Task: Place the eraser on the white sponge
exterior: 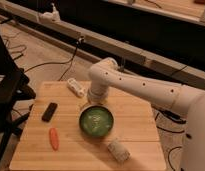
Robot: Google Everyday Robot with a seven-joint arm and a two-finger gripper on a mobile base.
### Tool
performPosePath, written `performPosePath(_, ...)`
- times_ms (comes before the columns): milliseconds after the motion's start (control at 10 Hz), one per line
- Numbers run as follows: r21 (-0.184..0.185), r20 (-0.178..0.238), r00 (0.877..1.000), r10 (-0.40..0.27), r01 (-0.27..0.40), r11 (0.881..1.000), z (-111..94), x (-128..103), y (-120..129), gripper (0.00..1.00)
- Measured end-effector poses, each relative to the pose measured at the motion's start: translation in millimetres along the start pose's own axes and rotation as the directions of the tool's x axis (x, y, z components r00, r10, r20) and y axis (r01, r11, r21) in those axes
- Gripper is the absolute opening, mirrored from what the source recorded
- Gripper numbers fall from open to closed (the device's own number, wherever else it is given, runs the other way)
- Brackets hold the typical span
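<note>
The eraser, a flat black block, lies on the left part of the wooden table. The white sponge, a pale speckled block, lies near the table's front edge, to the right of the middle. My white arm reaches in from the right. Its gripper hangs just behind the green bowl's back rim, well to the right of the eraser and far behind the sponge. Nothing shows in the gripper.
A green bowl stands mid-table between eraser and sponge. An orange carrot lies in front of the eraser. A white plastic bottle lies at the back, left of the gripper. Cables run on the floor behind; dark furniture stands to the left.
</note>
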Motion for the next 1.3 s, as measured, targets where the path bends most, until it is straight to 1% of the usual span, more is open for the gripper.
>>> performPosePath(200,0.007,0.006,1.000,0.004,-0.004,1.000,-2,-2,-3,0.80)
performPosePath(300,0.017,0.032,0.999,-0.005,0.004,1.000,-5,-12,7,0.80)
performPosePath(500,0.027,0.092,0.994,-0.057,0.055,0.998,-11,-38,49,0.80)
performPosePath(700,0.043,0.118,0.984,-0.131,0.126,0.991,-5,-53,93,0.80)
performPosePath(800,0.049,0.121,0.980,-0.156,0.151,0.987,1,-58,109,0.80)
performPosePath(1000,0.054,0.113,0.973,-0.200,0.195,0.979,21,-70,149,0.80)
performPosePath(1200,0.062,0.109,0.969,-0.221,0.215,0.975,39,-81,176,0.80)
performPosePath(1300,0.055,0.104,0.969,-0.224,0.219,0.974,52,-87,195,0.80)
